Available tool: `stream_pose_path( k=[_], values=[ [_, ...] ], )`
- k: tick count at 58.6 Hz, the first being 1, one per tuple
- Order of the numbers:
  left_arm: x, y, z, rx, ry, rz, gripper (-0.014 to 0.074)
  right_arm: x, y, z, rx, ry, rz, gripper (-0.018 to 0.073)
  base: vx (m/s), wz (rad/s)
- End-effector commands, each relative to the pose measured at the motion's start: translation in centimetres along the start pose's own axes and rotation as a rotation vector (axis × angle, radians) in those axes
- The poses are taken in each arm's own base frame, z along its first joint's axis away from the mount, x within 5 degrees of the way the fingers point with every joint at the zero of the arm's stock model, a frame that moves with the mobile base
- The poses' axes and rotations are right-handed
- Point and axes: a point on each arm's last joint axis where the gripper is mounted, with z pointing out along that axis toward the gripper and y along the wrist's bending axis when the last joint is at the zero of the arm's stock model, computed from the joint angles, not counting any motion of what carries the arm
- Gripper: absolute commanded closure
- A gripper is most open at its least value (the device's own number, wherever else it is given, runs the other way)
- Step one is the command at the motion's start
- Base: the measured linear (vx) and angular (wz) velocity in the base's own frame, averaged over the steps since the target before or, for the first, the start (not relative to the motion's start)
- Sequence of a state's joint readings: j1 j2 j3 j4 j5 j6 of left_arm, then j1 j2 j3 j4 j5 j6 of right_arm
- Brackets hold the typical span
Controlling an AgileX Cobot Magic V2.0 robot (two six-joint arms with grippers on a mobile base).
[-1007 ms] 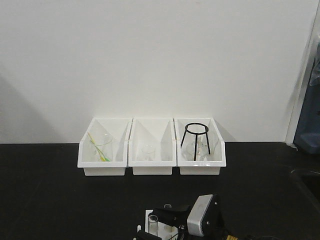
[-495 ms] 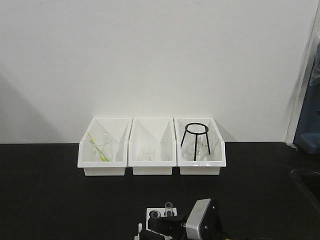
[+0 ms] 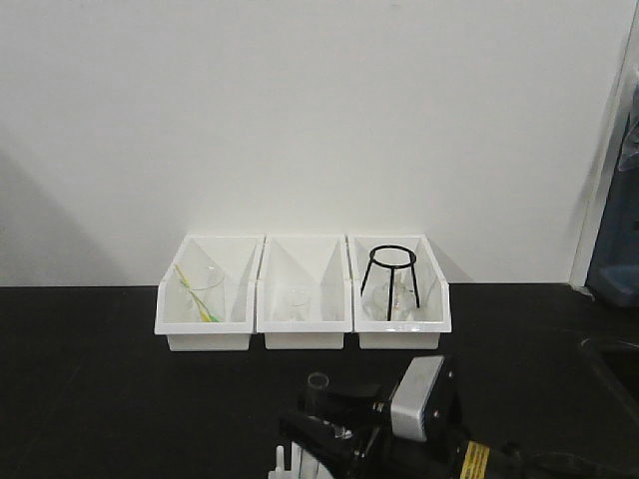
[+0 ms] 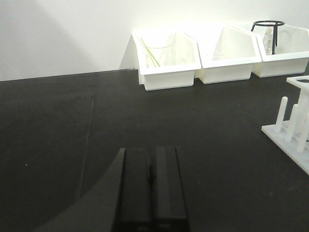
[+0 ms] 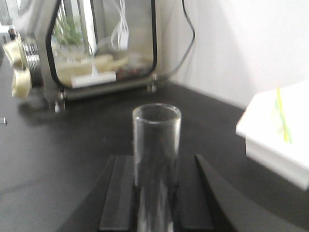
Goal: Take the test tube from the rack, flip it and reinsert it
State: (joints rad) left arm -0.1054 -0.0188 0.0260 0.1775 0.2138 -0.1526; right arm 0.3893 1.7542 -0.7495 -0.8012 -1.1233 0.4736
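In the front view my right gripper (image 3: 321, 417) is shut on a clear glass test tube (image 3: 318, 383). The tube stands upright with its open rimmed end up, above the white rack (image 3: 297, 463) at the bottom edge. In the right wrist view the tube (image 5: 156, 145) stands between the two black fingers of the right gripper (image 5: 155, 188), which press on both its sides. My left gripper (image 4: 151, 151) is shut and empty, low over the black table. The rack (image 4: 293, 129) with its short white pegs lies to its far right. The second tube is hidden.
Three white bins stand along the back wall: the left one (image 3: 205, 339) holds a beaker with a yellow-green stick, the middle one (image 3: 303, 337) a small beaker, the right one (image 3: 401, 337) a black tripod stand. A glass-fronted metal box (image 5: 96, 48) stands beyond the right gripper. A sink (image 3: 614, 359) is at the right.
My right gripper has risen with the test tube, whose rim now stands higher above the rack than before. The bins have not moved.
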Motion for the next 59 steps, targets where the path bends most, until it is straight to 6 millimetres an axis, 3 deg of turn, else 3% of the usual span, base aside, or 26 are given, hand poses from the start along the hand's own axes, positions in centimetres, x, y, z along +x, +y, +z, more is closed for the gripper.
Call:
stream_pose_path(
  k=[1,10,17,29,33,36,42,46,59],
  values=[
    [-0.9,-0.1,-0.1,0.013,-0.088,-0.014,0.0602,-6.1,0.6,-0.4,-0.005,-0.168,-0.068,0.0573,0.00,0.00],
    [-0.9,-0.1,-0.1,0.013,-0.088,-0.014,0.0602,-10.8,1.0,-1.4,0.085,-0.100,-0.197,0.0573,0.00,0.00],
    [-0.9,-0.1,-0.1,0.013,-0.088,-0.014,0.0602,-13.6,1.2,-2.6,0.178,0.041,-0.535,0.0573,0.00,0.00],
    [-0.9,-0.1,-0.1,0.013,-0.088,-0.014,0.0602,-14.4,-0.1,-5.1,0.246,0.527,-1.451,0.0573,0.00,0.00],
    [-0.9,-0.1,-0.1,0.013,-0.088,-0.014,0.0602,-14.2,-0.8,-5.8,0.244,0.682,-1.638,0.0573,0.00,0.00],
    [-0.9,-0.1,-0.1,0.013,-0.088,-0.014,0.0602,-14.2,-1.2,-6.1,0.253,0.747,-1.684,0.0573,0.00,0.00],
    [-0.9,-0.1,-0.1,0.013,-0.088,-0.014,0.0602,-14.2,-1.4,-6.3,0.290,0.761,-1.620,0.0573,0.00,0.00],
    [-0.9,-0.1,-0.1,0.013,-0.088,-0.014,0.0602,-14.2,-1.3,-6.2,0.345,0.703,-1.453,0.0573,0.00,0.00],
    [-0.9,-0.1,-0.1,0.013,-0.088,-0.014,0.0602,-15.8,-1.0,-5.7,0.597,0.205,-0.266,0.0573,0.00,0.00]
  ],
)
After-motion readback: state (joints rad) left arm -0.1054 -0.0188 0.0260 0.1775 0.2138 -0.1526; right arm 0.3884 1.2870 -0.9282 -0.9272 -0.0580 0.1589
